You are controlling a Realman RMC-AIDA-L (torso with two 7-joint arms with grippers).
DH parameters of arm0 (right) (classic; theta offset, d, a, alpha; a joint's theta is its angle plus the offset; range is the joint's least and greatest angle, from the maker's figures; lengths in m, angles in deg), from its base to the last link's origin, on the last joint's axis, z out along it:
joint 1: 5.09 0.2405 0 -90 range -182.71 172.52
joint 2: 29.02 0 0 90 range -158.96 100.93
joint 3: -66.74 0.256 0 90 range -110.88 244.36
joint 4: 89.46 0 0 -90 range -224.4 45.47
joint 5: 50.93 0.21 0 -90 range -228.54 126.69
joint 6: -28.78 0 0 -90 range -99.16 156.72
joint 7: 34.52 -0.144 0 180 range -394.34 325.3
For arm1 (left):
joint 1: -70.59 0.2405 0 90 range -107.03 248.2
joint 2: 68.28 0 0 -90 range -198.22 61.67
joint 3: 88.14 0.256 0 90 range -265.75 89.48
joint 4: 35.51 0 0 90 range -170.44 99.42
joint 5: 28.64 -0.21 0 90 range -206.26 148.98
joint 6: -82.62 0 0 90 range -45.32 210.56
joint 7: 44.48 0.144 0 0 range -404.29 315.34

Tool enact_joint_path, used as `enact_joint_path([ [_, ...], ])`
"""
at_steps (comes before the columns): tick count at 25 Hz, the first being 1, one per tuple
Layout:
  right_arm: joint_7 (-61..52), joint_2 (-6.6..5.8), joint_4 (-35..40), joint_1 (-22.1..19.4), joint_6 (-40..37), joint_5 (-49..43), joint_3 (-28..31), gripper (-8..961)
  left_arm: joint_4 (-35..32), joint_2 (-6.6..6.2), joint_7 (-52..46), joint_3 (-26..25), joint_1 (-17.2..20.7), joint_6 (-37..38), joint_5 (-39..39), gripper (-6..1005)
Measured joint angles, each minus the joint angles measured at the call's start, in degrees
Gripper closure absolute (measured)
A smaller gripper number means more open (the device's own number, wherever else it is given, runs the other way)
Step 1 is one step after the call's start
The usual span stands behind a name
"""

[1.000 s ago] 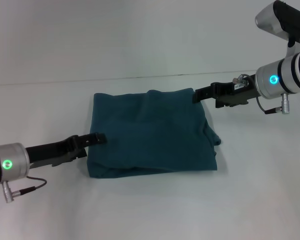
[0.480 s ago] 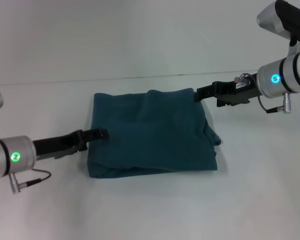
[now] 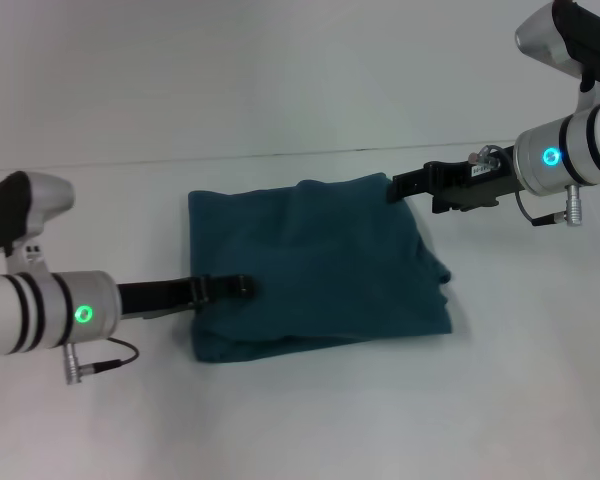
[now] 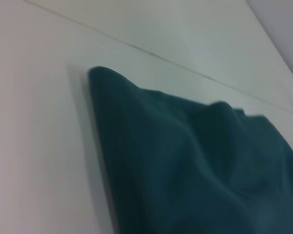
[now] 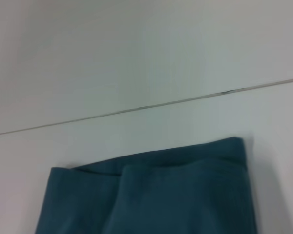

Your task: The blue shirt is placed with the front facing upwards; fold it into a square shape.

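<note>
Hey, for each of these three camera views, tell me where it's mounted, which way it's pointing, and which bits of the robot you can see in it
Head view: high on the robot, looking forward and down at the folded blue shirt on the white table; shows both arms, left gripper and right gripper.
Left wrist view: on the left wrist, looking low across the shirt; no robot parts visible.
Right wrist view: on the right wrist, looking at a shirt edge and the table seam; no robot parts visible.
Shared: all show the shirt.

no readable text, one small label on the right gripper, no brands, no numbers
</note>
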Motion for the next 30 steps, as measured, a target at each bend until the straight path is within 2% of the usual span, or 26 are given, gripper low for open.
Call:
enact_joint_path([
  [9, 0.98, -0.47, 0.04, -1.06, -0.8, 3.13, -0.02, 137, -3.65, 1.23, 0.15, 1.17, 0.2, 1.44, 0.2, 116],
  [16, 1.52, -0.77, 0.15, -1.32, -1.22, 4.08, 0.09, 139, -3.33, 1.16, 0.07, 1.91, -0.81, 1.47, 0.14, 317],
  [22, 1.55, -0.83, 0.16, -1.32, -1.25, 4.09, 0.09, 141, -2.79, 1.21, 0.04, 3.21, -1.48, 0.95, 0.44, 543],
  [27, 1.55, -0.98, 0.16, -1.32, -1.24, 4.09, 0.09, 143, -2.73, 1.26, 0.03, 3.25, -1.58, 0.88, 0.53, 790],
  [30, 1.55, -0.98, 0.16, -1.31, -1.24, 4.09, 0.09, 144, -2.69, 1.3, 0.03, 3.16, -1.55, 0.87, 0.53, 875],
])
